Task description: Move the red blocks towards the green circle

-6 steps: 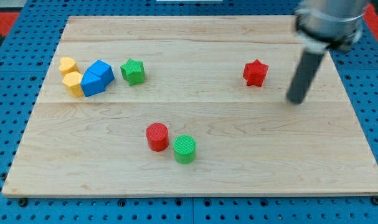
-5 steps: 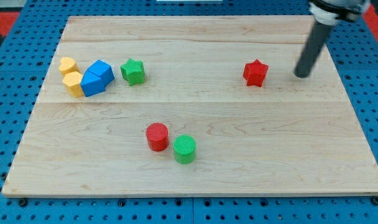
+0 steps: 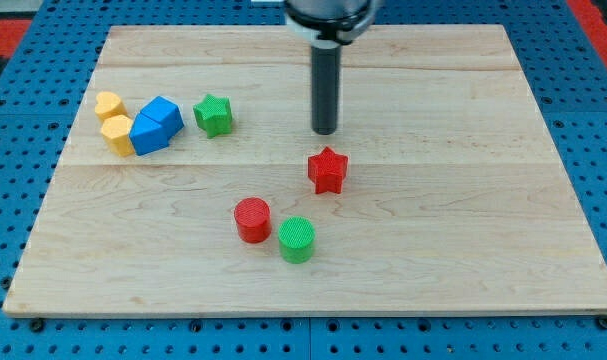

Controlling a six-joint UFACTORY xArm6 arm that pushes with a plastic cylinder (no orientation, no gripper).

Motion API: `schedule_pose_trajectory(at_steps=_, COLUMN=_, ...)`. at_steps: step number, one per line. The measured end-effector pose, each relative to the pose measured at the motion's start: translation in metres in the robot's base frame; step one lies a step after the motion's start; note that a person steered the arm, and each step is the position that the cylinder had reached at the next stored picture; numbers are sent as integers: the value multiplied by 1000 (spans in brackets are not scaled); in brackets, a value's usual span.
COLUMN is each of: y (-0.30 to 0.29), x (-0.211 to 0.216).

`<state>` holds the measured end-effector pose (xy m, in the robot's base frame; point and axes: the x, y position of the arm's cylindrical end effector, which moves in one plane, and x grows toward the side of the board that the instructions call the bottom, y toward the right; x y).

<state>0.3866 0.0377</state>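
One red star (image 3: 327,170) sits just below my tip (image 3: 325,131) (near, apart).

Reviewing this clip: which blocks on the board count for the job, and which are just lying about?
For the job: red star, red cylinder, green cylinder, and my tip, just above the red star in the view.

Lying about: green star, two blue blocks, yellow heart, yellow block.
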Motion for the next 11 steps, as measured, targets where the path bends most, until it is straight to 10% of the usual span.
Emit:
schedule_pose_trajectory(at_steps=7, y=-12, x=-3)
schedule_pose_trajectory(at_steps=9, y=65, x=16)
schedule_pose_trajectory(at_steps=11, y=-76, x=66)
